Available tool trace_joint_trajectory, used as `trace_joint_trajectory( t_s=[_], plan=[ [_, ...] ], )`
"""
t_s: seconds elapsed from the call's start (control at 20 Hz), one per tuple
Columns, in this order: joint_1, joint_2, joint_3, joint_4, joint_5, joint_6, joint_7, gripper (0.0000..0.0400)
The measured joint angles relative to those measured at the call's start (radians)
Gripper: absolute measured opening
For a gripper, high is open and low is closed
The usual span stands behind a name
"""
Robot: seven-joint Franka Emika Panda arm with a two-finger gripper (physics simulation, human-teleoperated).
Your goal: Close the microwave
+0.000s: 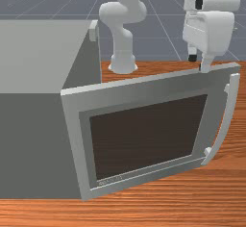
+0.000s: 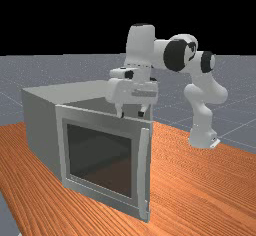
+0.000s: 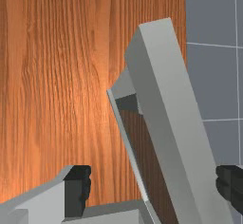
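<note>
Microwave (image 1: 33,139) at the front view's left, door (image 1: 144,94) ajar toward the right, hinged at its near side. Tool (image 1: 199,63) sits over the door's top edge by the free end, fingers apart and astride it; likely placed there for leverage, so the near finger can push the door far and left, shut.

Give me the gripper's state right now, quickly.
Gripper: open, holding nothing, by the top edge of the microwave door.
</note>
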Motion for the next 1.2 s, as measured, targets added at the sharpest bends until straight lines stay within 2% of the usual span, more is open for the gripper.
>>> trace_joint_trajectory(
  t_s=[0.15, 0.25, 0.3, 0.55, 0.6, 0.65, 0.7, 0.75, 0.9, 0.95, 1.0, 1.05, 1.15, 1.2],
  plan=[
    [-0.007, -0.081, 0.000, -0.179, -0.008, 0.203, -0.007, 0.0378],
    [-0.001, -0.100, -0.008, -0.229, -0.020, 0.293, 0.016, 0.0390],
    [-0.001, -0.106, -0.011, -0.233, -0.025, 0.301, 0.018, 0.0393],
    [0.001, -0.043, -0.003, 0.026, -0.006, 0.043, -0.001, 0.0399],
    [0.004, 0.011, -0.002, 0.134, -0.002, -0.030, -0.004, 0.0400],
    [0.001, -0.077, -0.005, -0.048, -0.011, 0.110, 0.003, 0.0400],
    [0.000, -0.081, -0.004, -0.091, -0.010, 0.145, 0.005, 0.0400],
    [-0.003, -0.008, 0.002, -0.010, 0.005, 0.070, -0.001, 0.0400],
    [-0.005, -0.048, 0.000, -0.167, -0.003, 0.220, 0.005, 0.0400],
    [-0.003, -0.029, 0.000, -0.133, -0.004, 0.210, 0.003, 0.0400],
    [-0.003, 0.048, 0.004, 0.007, 0.006, 0.098, -0.003, 0.0400],
    [-0.005, -0.049, -0.003, -0.205, -0.010, 0.285, 0.008, 0.0400],
    [-0.007, -0.044, -0.002, -0.232, -0.009, 0.336, 0.009, 0.0400],
    [-0.013, -0.024, 0.011, -0.168, 0.015, 0.190, 0.004, 0.0400]
  ],
)
